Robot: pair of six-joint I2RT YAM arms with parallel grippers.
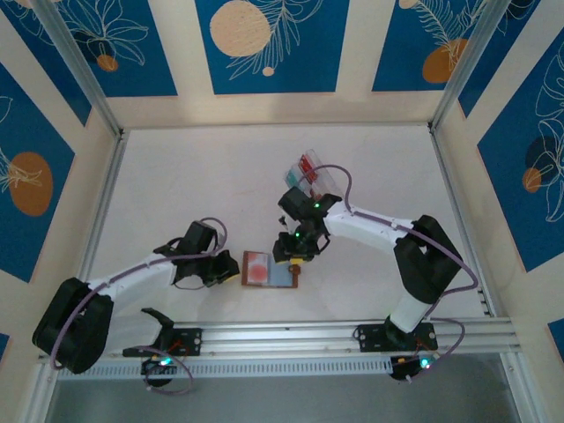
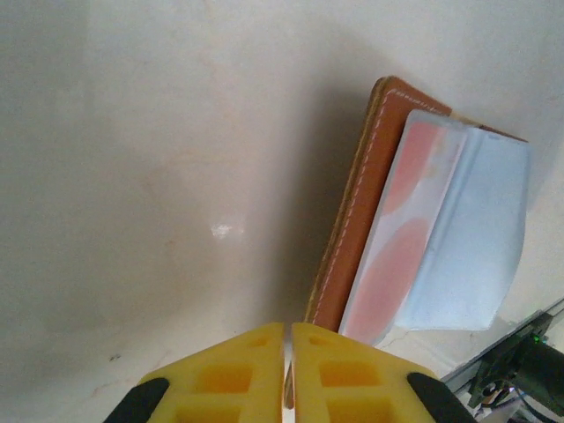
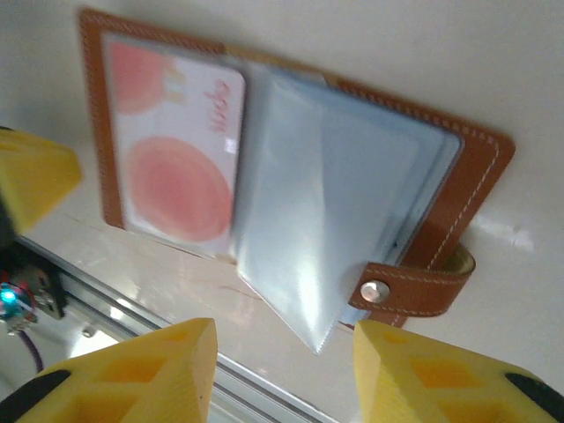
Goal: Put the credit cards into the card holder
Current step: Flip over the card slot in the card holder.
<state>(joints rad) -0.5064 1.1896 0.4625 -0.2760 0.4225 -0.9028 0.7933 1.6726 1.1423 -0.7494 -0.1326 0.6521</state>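
- Red cursive word on the card (image 3: 176,150) inside the wallet (image 1: 264,269); too blurred to read. The card is pale with two pink-red circles.
- No other brand or label is legible.
- Wallet lies open on the table (image 1: 194,176), near the middle, just in front of the rail, between the two grippers.
- Card sits in the left clear sleeve; loose clear sleeves (image 3: 335,194) fan out to its right.
- Snap tab (image 3: 410,291) sticks out at the wallet's near right corner.
- Left gripper (image 2: 288,370): fingers pressed together, holding nothing, just left of the wallet's brown left cover edge (image 2: 352,238).
- Right gripper (image 3: 282,370): fingers apart, holding nothing, above the wallet's right near side with the tab just beyond the gap.
- Clear tray (image 1: 328,179) far behind the right gripper, with a red card (image 1: 307,165) and a greenish one inside, well apart from the wallet.
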